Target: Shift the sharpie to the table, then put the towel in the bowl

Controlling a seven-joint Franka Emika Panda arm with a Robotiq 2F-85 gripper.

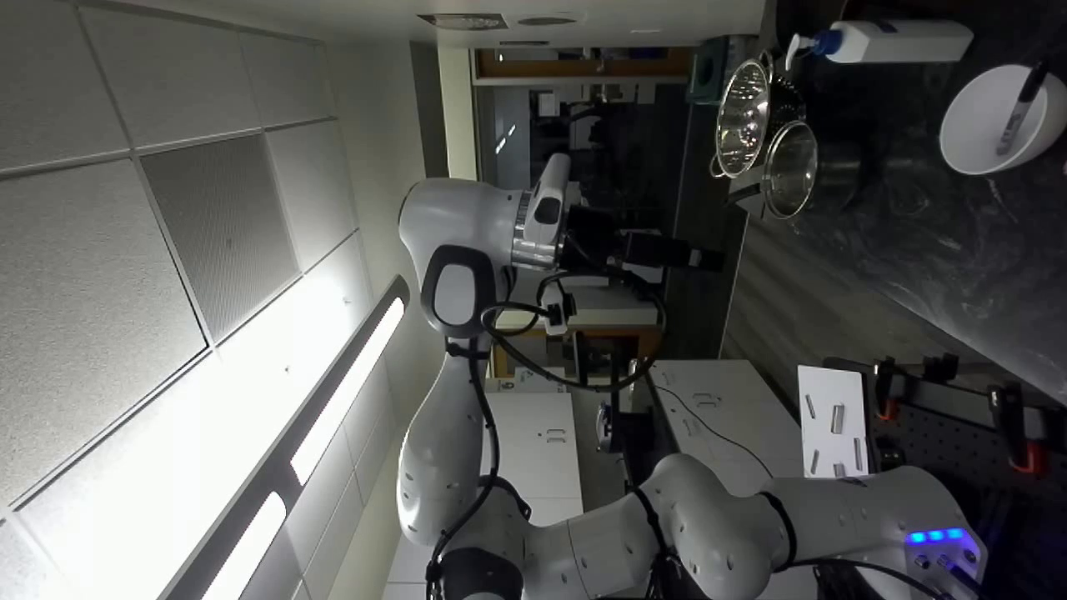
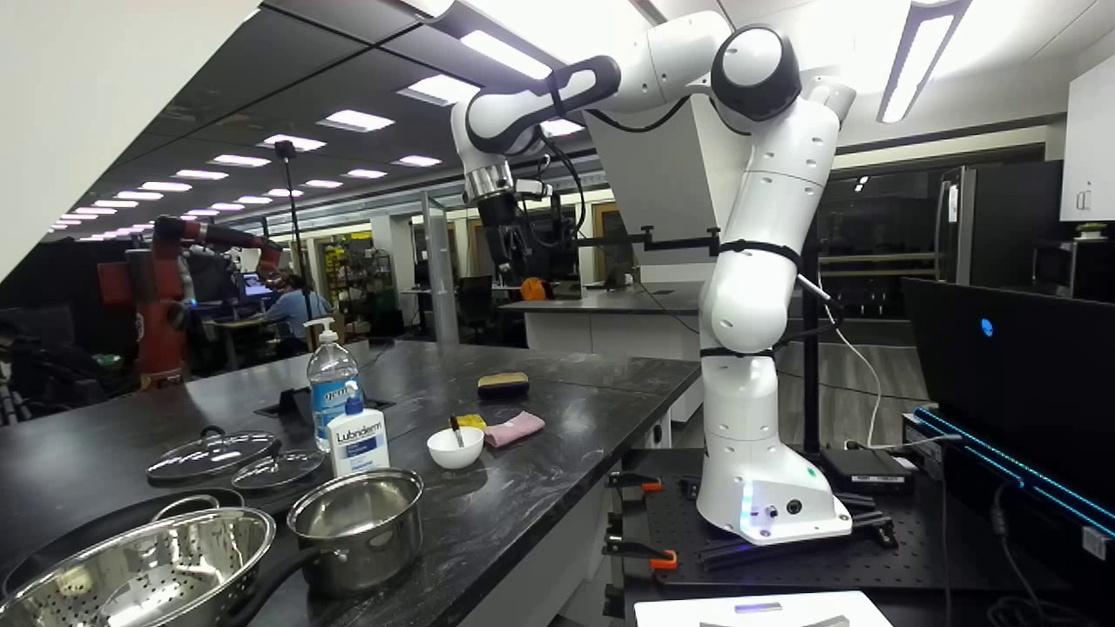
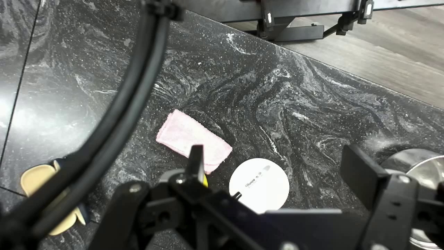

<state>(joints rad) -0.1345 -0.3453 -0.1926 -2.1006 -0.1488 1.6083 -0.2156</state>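
Sharpie (image 3: 255,179): slim pale barrel, black at one end, grey at the other, sits tilted inside the white bowl (image 3: 272,191), black end up past the rim in both exterior views. Brand script "Sharpie" reads along the barrel in the wrist view. Towel (image 3: 192,137) is pink, fuzzy, folded into a rectangle, lying on the counter (image 3: 242,86) just beside the bowl (yellow item (image 2: 471,421) near both, can't tell what). Counter is black with pale marbled streaks. Gripper (image 3: 277,166) up above the counter, jaws spread wide. Other text, in an exterior view: white pump bottle (image 2: 359,442) says "Lubriderm" above a blue patch with print too small to read; taller clear pump bottle (image 2: 331,374) behind it has a blue label, only "germ" legible. Same view, far right: dark computer (image 2: 1002,374) with a small blue-lit logo.
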